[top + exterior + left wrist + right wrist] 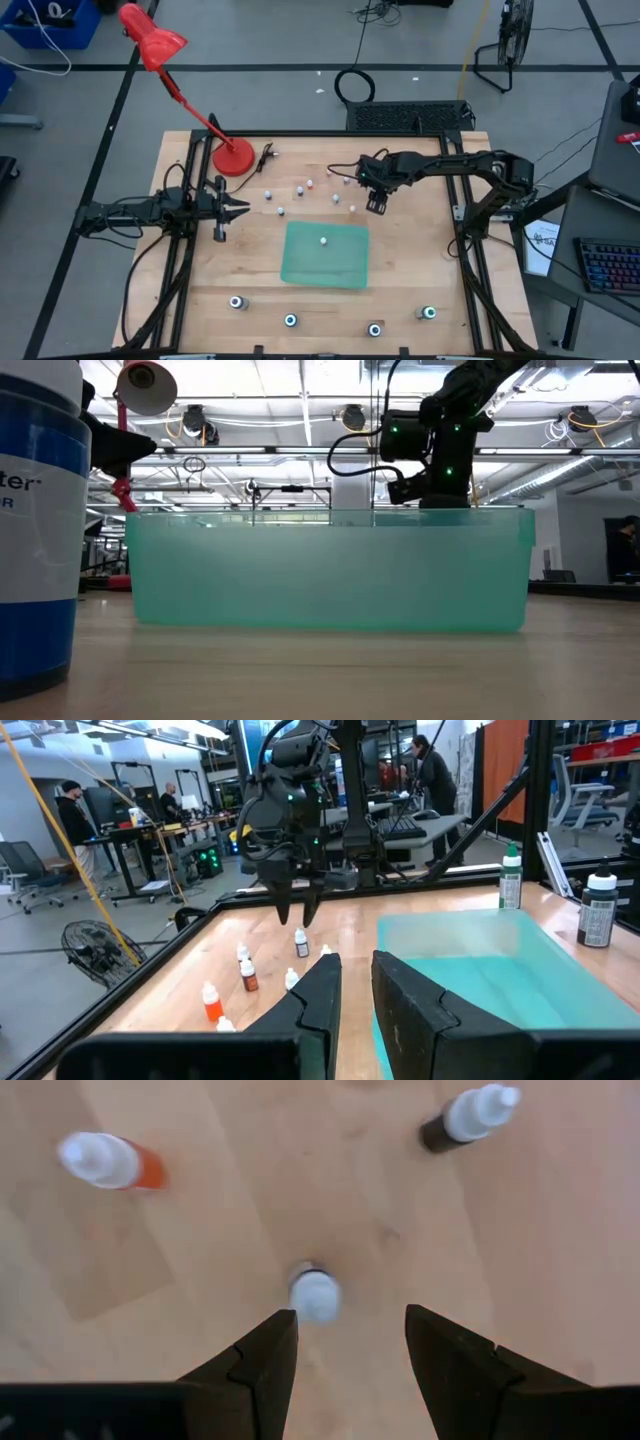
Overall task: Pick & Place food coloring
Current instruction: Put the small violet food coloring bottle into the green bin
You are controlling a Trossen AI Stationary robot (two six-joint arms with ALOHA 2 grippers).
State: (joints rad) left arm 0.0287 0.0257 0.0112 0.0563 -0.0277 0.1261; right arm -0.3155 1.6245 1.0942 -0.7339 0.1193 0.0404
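Grey workshop floor surrounds the wooden table (400,300), with a black fan (505,45) at the upper right of the high view, a keyboard (608,266) at the right edge and blue bins at the upper left. Beyond the table, people stand at lit workbenches under bright ceiling strips. A red desk lamp (185,95) stands on the table's upper left, and a green tray (325,255) sits at centre holding one small bottle (323,240). Tiny food coloring bottles (300,192) lie scattered above the tray; four larger dark bottles (290,320) line the lower edge. The right gripper (376,206) hangs over the scatter, fingers spread and empty, one white-capped bottle (315,1293) just beyond its tips. The left gripper (240,209) waits at mid-left, jaws nearly together, holding nothing.
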